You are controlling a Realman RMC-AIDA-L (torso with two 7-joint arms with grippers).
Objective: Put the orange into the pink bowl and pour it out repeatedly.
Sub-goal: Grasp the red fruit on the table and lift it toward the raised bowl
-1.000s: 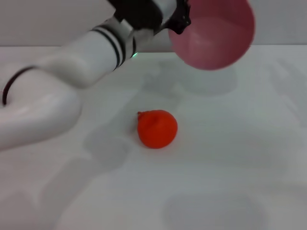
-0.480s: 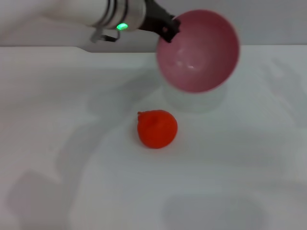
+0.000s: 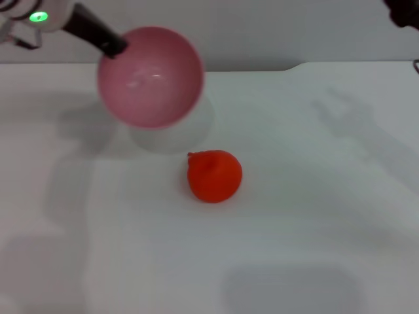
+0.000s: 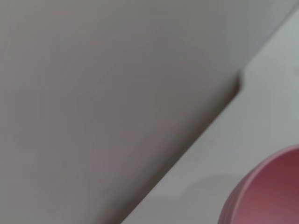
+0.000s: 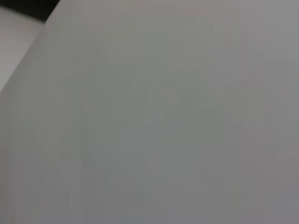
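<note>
in the head view the left gripper [image 3: 116, 46] held the pink bowl [image 3: 150, 76] by its far-left rim, fingers clamped on it, bowl tipped with its mouth facing the camera, above the counter [image 3: 314, 196]. the orange [image 3: 214, 175] lay near-right of it, stem nub [image 3: 190, 155] pointing far-left. the right gripper [image 3: 402, 12] sat at the far right, fingers unclear.

in the left wrist view only the bowl's rim [image 4: 266, 191] showed over the counter.

the right wrist view showed mostly bare wall.

Left gripper [image 3: 112, 46] raised at the far left, clamped on the rim of the pink bowl [image 3: 150, 77], right arm [image 3: 404, 12] barely visible at far right corner
</note>
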